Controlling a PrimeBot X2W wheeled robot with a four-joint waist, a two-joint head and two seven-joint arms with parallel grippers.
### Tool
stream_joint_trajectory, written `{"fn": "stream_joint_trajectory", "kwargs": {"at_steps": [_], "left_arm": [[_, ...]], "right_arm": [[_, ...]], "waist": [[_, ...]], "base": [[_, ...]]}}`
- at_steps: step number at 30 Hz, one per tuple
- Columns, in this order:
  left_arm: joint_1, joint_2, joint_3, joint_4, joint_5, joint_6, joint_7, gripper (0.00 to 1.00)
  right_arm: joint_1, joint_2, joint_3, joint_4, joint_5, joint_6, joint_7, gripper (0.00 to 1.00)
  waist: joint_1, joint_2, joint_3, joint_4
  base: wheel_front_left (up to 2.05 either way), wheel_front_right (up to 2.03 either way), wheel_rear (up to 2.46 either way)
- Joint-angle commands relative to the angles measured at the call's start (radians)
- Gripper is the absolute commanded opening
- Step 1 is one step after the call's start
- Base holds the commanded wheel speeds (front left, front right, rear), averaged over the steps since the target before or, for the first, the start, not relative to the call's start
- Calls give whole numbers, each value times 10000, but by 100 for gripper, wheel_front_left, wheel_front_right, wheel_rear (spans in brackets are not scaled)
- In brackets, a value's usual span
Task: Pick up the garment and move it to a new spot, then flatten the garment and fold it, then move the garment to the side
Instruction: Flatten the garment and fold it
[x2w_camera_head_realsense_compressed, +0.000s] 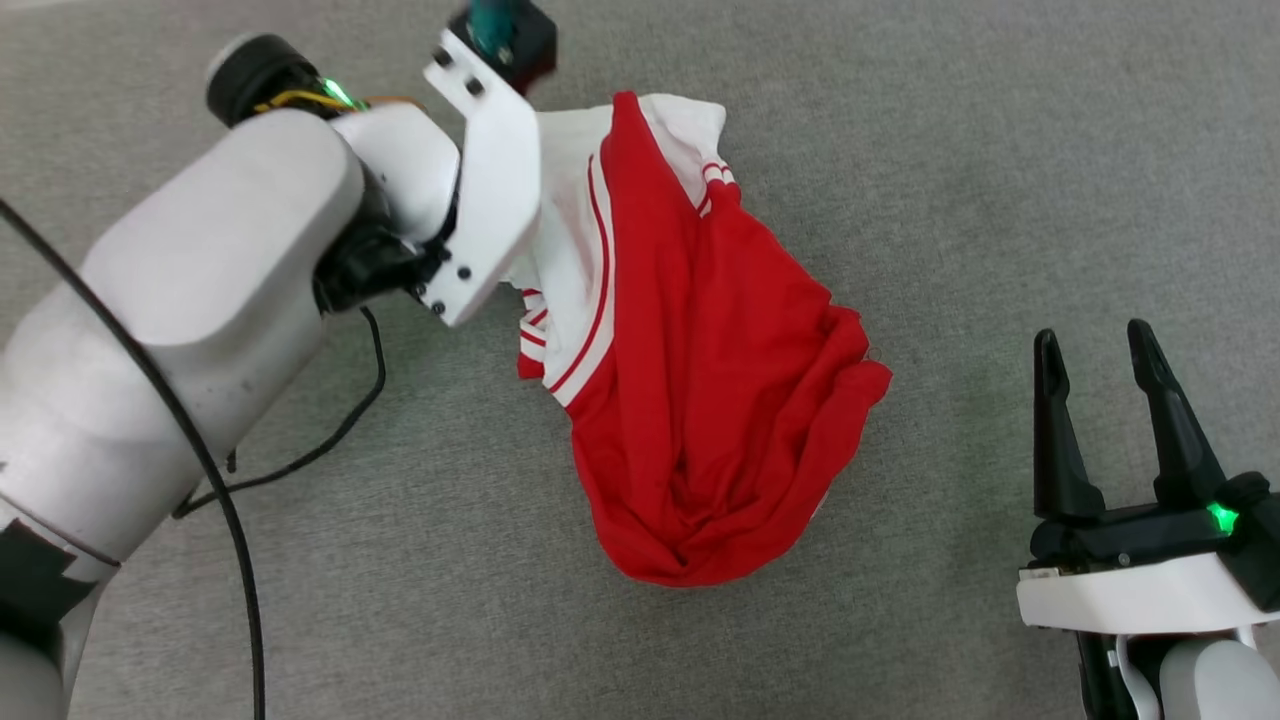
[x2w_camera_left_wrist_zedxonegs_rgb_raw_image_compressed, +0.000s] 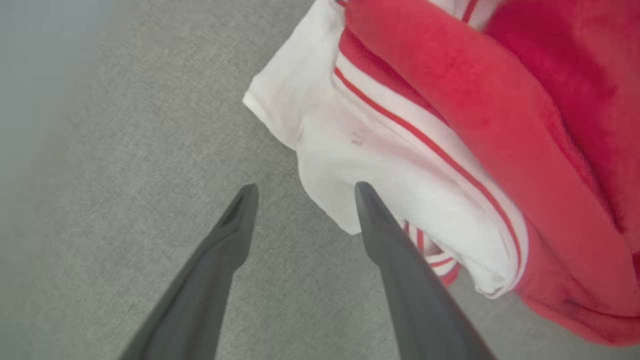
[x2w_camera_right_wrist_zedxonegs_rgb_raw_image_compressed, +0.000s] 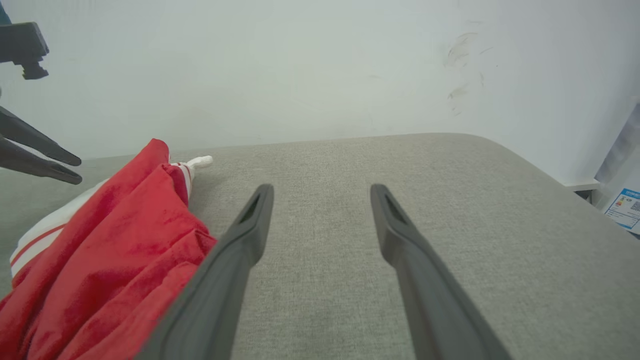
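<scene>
The garment lies crumpled in the middle of the grey padded surface; it is red with white sleeves and red-striped trim, and no print shows. My left arm reaches over its left edge, with its fingers hidden under the wrist in the head view. In the left wrist view my left gripper is open just above the surface, its right fingertip at the edge of the white sleeve, holding nothing. My right gripper stands open and empty to the right of the garment, apart from it.
A black cable loops over the surface below my left arm. A white wall rises behind the surface's far edge. The surface rounds off at the right, where a shelf with a printed label stands.
</scene>
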Motion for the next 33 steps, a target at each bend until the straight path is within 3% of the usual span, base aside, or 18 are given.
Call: {"fn": "stream_joint_trajectory", "kwargs": {"at_steps": [1,10,11,12,13,21,22,24,33], "left_arm": [[-163,48,-438,59,-161,5,130,100],[-108,-23,-1991,694,-590,4,-26,100],[-78,-47,-2048,713,-634,4,-48,71],[-86,-60,-2093,717,-640,4,-112,8],[-118,-44,-2114,713,-620,4,-152,0],[-250,15,-2070,425,-681,4,-1180,0],[-179,310,-2073,190,-797,4,-1900,0],[-42,530,-2079,54,-936,4,-2308,0],[1538,2473,-1928,-53,-1965,69,-3476,0]], "right_arm": [[-210,13,37,-50,58,-3,-20,100],[-486,13,58,38,136,-3,-20,100],[-484,13,63,52,129,-3,-20,100],[-473,13,47,66,128,-3,-20,100],[-473,13,36,89,126,-3,-20,100],[-179,13,28,268,-13,-3,-20,100],[30,11,-27,336,-105,-3,-20,100],[135,11,-28,360,-138,-3,-20,100],[580,11,-151,499,-246,-3,-20,100]], "waist": [[-2,0,244,-147],[-2,0,620,-285],[-2,0,624,-282],[-2,0,619,-268],[-2,0,595,-249],[-2,0,-216,209],[-2,0,-749,636],[-2,0,-978,842],[-2,0,-1705,1503]], "base": [[0,0,0],[0,0,0],[0,0,0],[0,0,0],[0,0,0],[0,0,0],[0,0,0],[0,0,0],[0,0,0]]}}
